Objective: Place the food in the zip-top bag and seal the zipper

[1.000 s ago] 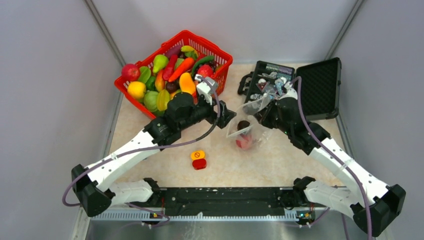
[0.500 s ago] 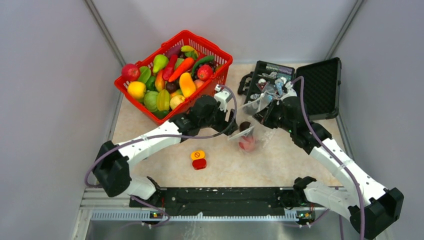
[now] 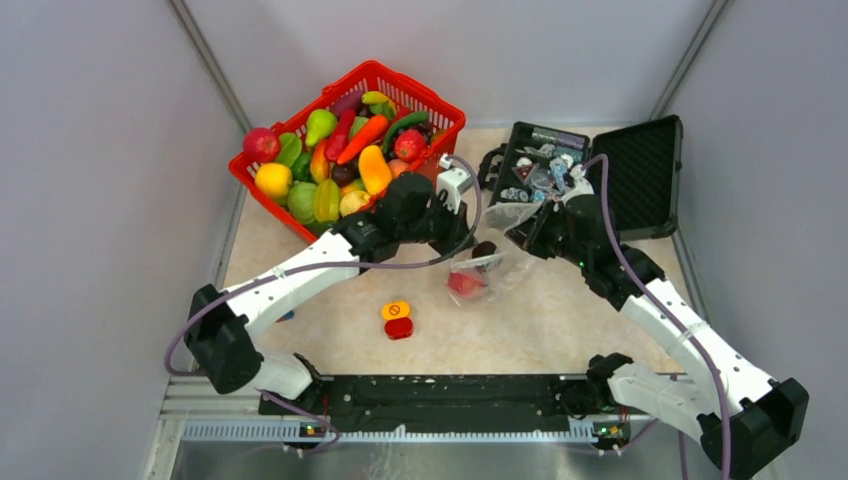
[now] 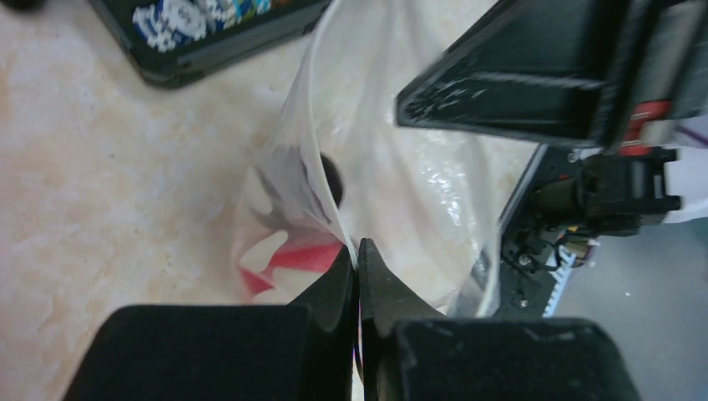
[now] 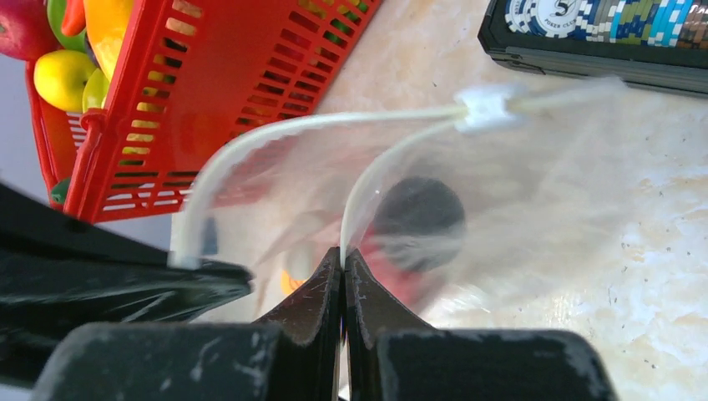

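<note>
Left gripper [image 4: 357, 251] is pinched on one lip of the zip-top bag [image 3: 492, 270], right gripper [image 5: 343, 255] on the opposite lip, the zipper [image 5: 275, 125] gaping open between them. Inside the bag lies food [image 3: 462, 283], red and dark. Left of the bag stands the red basket [image 3: 445, 140].

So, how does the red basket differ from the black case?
The red basket has slotted walls and no lid; the black case has solid walls and a hinged lid, lying open. The basket is heaped with toy fruits and vegetables; the case holds poker chips. The basket stands far left, the case far right. Both are open from above.
</note>
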`<control>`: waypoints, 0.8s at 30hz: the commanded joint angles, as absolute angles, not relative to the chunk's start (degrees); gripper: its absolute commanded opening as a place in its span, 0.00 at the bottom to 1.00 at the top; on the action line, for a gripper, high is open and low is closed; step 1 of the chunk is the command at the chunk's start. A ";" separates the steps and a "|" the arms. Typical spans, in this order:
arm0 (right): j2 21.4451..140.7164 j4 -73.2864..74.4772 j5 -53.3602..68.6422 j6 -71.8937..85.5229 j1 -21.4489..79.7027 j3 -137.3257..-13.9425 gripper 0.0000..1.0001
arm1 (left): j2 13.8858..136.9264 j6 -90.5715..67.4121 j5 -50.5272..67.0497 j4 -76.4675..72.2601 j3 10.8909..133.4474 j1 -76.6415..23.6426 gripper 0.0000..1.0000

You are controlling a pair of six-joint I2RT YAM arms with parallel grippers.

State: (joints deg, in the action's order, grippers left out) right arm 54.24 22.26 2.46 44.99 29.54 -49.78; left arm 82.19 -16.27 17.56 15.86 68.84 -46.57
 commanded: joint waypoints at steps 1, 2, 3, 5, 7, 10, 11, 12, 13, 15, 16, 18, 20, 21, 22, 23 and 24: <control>50.99 19.86 -1.27 46.36 29.36 -48.69 0.00 | 78.04 -14.72 21.35 15.75 75.41 -46.32 0.00; 49.69 19.15 -2.95 46.90 29.36 -47.64 0.00 | 78.02 -14.64 21.05 16.25 75.56 -46.32 0.00; 48.64 18.42 -3.53 47.12 29.32 -46.75 0.00 | 78.09 -14.37 20.15 17.28 75.92 -46.33 0.00; 48.78 17.66 -0.63 43.72 29.27 -47.66 0.00 | 78.54 -14.28 18.25 20.81 77.10 -46.39 0.00; 51.19 22.86 -0.27 42.37 29.27 -51.27 0.00 | 77.94 -14.75 19.08 21.60 77.51 -46.33 0.00; 51.11 23.72 -2.10 42.64 29.31 -51.99 0.00 | 76.73 -15.29 19.94 19.42 75.58 -46.35 0.00; 49.75 22.86 -2.69 43.02 29.33 -51.50 0.00 | 76.94 -15.29 20.06 19.65 75.49 -46.32 0.01; 49.11 22.13 -3.15 43.32 29.30 -51.16 0.00 | 77.25 -15.17 20.23 20.20 75.45 -46.32 0.09; 47.67 21.48 -3.62 43.65 29.28 -50.87 0.00 | 77.45 -15.11 19.67 20.88 75.45 -46.36 0.26; 45.95 20.76 -4.38 43.86 29.27 -50.69 0.00 | 77.11 -14.98 17.66 21.39 74.77 -46.37 0.57; 45.39 20.72 -4.66 43.81 29.27 -50.85 0.00 | 76.70 -14.50 16.51 21.55 74.36 -46.36 0.65; 45.35 21.47 -4.94 43.35 29.27 -51.36 0.00 | 75.46 -13.67 13.03 22.51 74.36 -46.26 0.85; 46.20 22.50 -4.48 42.99 29.31 -51.98 0.00 | 73.90 -12.50 10.09 23.21 74.35 -45.94 0.97; 46.63 22.67 -4.12 42.84 29.27 -51.95 0.00 | 72.61 -12.38 7.37 23.29 74.25 -45.80 0.99; 47.09 22.63 -3.60 42.91 29.27 -51.76 0.00 | 71.60 -12.03 4.95 23.28 74.01 -45.61 0.99; 47.60 22.34 -3.11 42.96 29.31 -51.50 0.00 | 70.47 -11.33 2.97 23.21 73.73 -45.22 0.99; 47.91 21.86 -2.51 43.15 29.27 -51.12 0.00 | 69.53 -10.66 1.25 23.22 73.48 -44.69 0.99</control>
